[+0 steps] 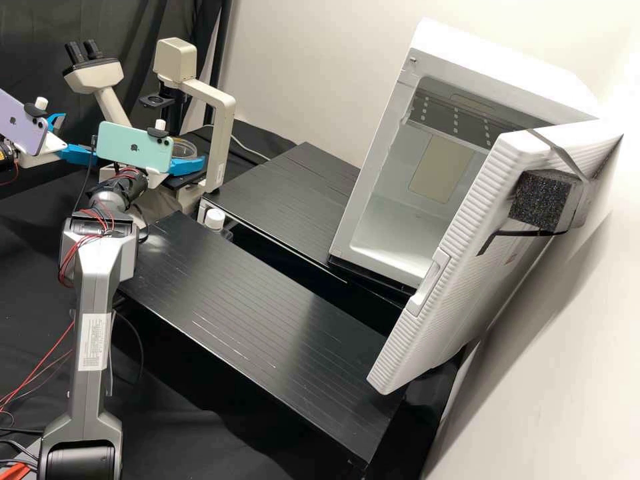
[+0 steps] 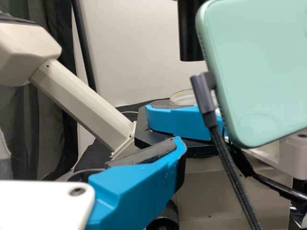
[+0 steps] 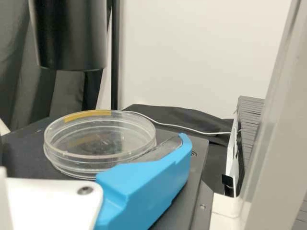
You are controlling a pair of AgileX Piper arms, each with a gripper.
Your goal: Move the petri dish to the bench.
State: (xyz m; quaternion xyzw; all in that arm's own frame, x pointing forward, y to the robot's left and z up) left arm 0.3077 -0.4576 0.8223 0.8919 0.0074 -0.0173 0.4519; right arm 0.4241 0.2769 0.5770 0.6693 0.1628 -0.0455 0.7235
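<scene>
As the clear, round petri dish (image 3: 98, 143) rests, the left end effector (image 1: 81, 137) and right end effector (image 1: 189, 164) gape.

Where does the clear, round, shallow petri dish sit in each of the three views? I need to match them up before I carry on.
High view: petri dish, upper left of the picture, just right of the mint-green phone.
Left wrist view: petri dish, near the picture's centre, partly hidden.
Right wrist view: petri dish, large and near, beneath a black cylinder.
Shared landmark: the microscope's flat black stage under the dish.
</scene>
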